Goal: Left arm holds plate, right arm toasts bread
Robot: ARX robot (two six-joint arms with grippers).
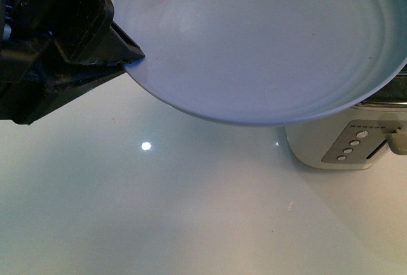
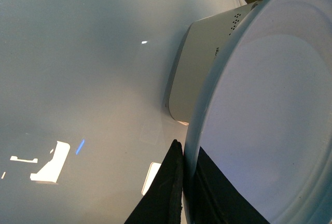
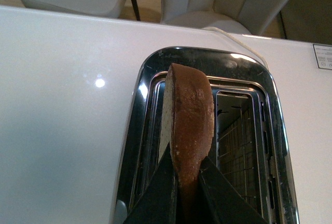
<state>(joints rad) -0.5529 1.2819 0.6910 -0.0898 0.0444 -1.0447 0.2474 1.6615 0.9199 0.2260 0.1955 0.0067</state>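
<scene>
The bread [image 3: 191, 125] hangs edge-on over the toaster [image 3: 205, 58], pinched at one end by your right gripper [image 3: 188, 171], whose black fingers are closed narrowly on both faces of the slice. It lines up with one of the toaster's two slots. The other slot [image 3: 238, 146] lies open beside it, its wire cage showing. Whether the leading edge has entered its slot, you cannot tell from here.

To do this step well, I would hold the slice parallel to the slot's long walls and lower it straight. Let go only once the slot carries it. A tilted slice would likely catch on the chrome lip.

The crust is dark tan, smooth and curved, and the crumb face beside it is paler. The toaster's top is mirror-bright chrome, and its body is matt cream with a grey strip of round buttons [image 1: 350, 144].

The plate [image 1: 267, 39] is held up beside the toaster and is empty, with a pale blue-white glaze and faint rings. Your left gripper [image 2: 188, 182] clamps its low rim between wedge-shaped matt fingers. The table [image 1: 159, 211] under the toaster is glossy white.
</scene>
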